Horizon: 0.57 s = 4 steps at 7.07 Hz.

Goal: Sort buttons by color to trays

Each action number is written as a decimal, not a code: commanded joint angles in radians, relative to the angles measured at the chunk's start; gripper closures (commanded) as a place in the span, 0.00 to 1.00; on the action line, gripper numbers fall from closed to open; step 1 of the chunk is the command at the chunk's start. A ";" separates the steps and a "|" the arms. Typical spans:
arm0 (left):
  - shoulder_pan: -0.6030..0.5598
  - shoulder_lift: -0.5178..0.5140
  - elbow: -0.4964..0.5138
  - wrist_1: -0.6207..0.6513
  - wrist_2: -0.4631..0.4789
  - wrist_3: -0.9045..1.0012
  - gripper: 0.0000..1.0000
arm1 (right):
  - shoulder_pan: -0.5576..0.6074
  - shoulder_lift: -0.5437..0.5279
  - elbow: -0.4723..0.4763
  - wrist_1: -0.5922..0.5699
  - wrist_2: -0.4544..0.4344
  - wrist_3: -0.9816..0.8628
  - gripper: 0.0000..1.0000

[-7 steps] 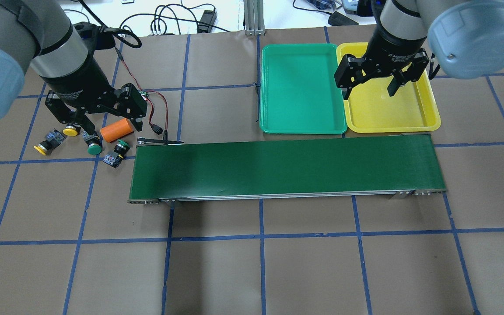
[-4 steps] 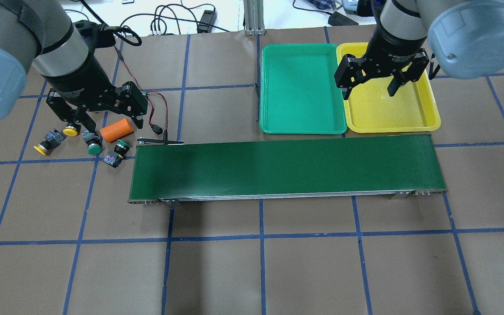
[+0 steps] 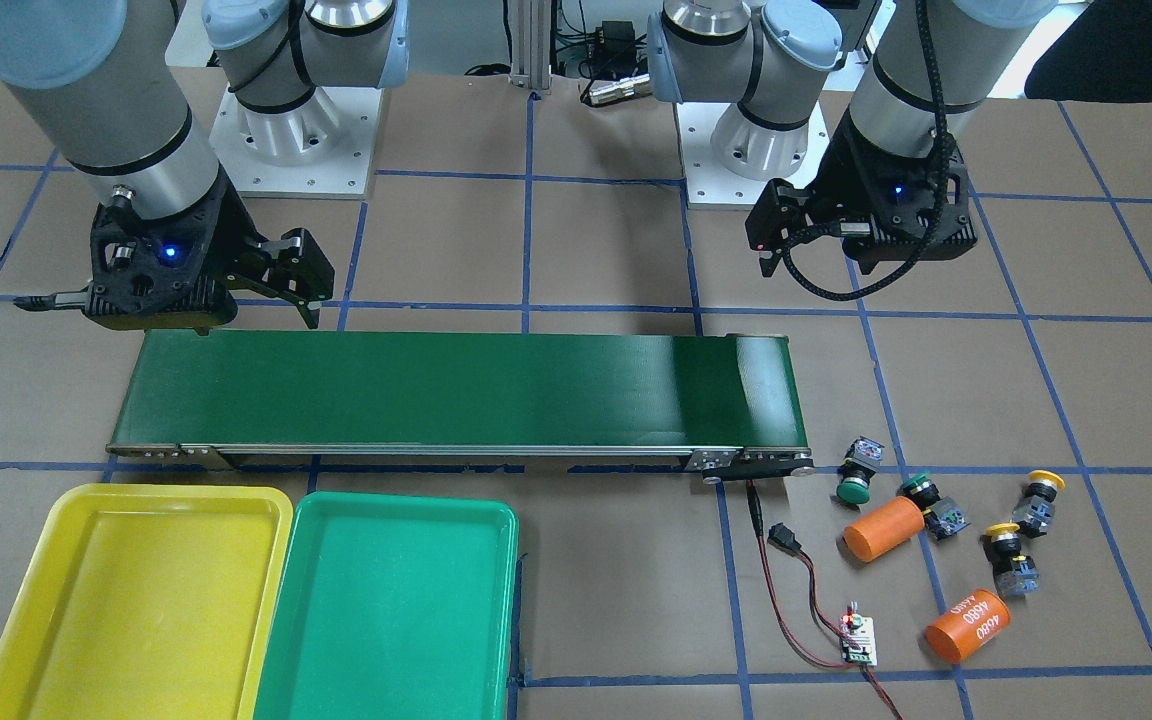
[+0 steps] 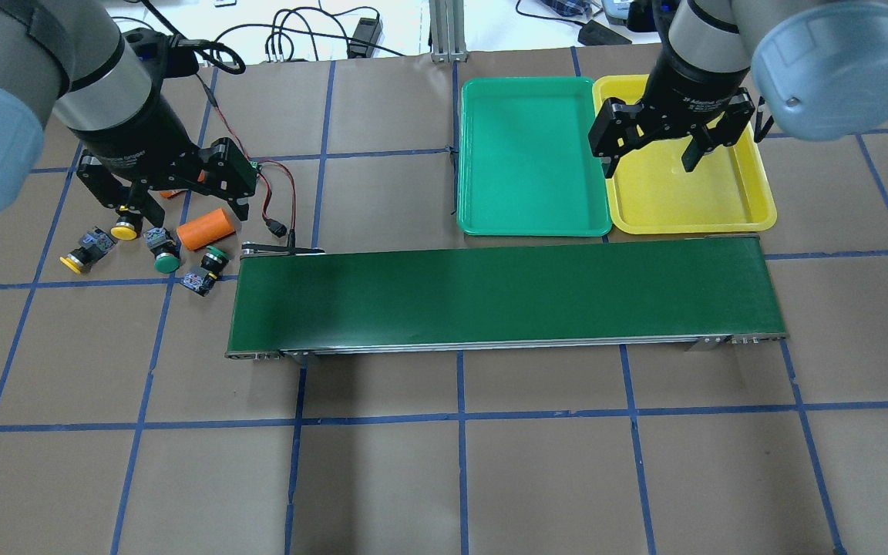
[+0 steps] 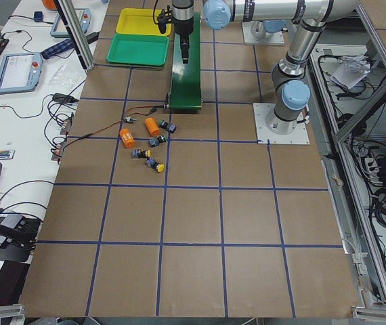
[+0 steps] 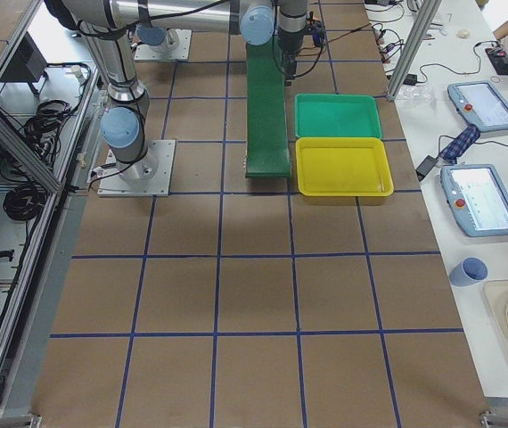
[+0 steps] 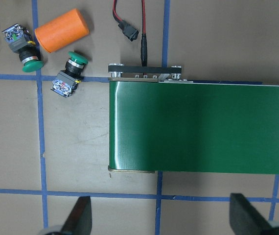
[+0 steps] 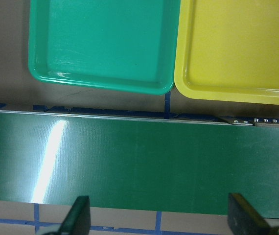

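Four buttons lie on the paper left of the belt: two yellow-capped [image 4: 126, 229] [image 4: 74, 262] and two green-capped [image 4: 166, 262] [image 4: 215, 257]. My left gripper [image 4: 186, 208] hangs open above the belt's left end, holding nothing; in the left wrist view its fingertips [image 7: 79, 221] frame the belt end, with the green-capped buttons [image 7: 31, 61] [image 7: 73, 63] at top left. The green tray [image 4: 529, 154] and yellow tray [image 4: 691, 200] sit side by side beyond the belt, both with nothing in them. Over the belt my right gripper [image 4: 648, 158] stands open, holding nothing.
The long dark-green conveyor belt [image 4: 506, 297] crosses the middle. An orange cylinder [image 4: 206, 229] lies among the buttons, and a second [image 3: 966, 625] lies farther from the belt, partly under my left gripper in the overhead view. A red-and-black cable [image 4: 278, 193] runs to the belt's left end.
My left gripper has drawn back a little from the buttons toward the table's far side, still open; an orange cylinder now peeks out under it. The right gripper has barely moved.
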 commanded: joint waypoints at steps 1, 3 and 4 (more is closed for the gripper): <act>0.000 0.001 -0.001 -0.006 0.003 0.010 0.00 | 0.000 -0.001 0.006 -0.002 0.000 0.001 0.00; 0.008 0.007 -0.001 0.006 0.000 0.010 0.00 | 0.000 -0.001 0.006 -0.002 0.000 0.001 0.00; 0.009 0.007 -0.001 0.005 0.001 0.012 0.00 | 0.000 -0.001 0.006 -0.003 0.000 0.001 0.00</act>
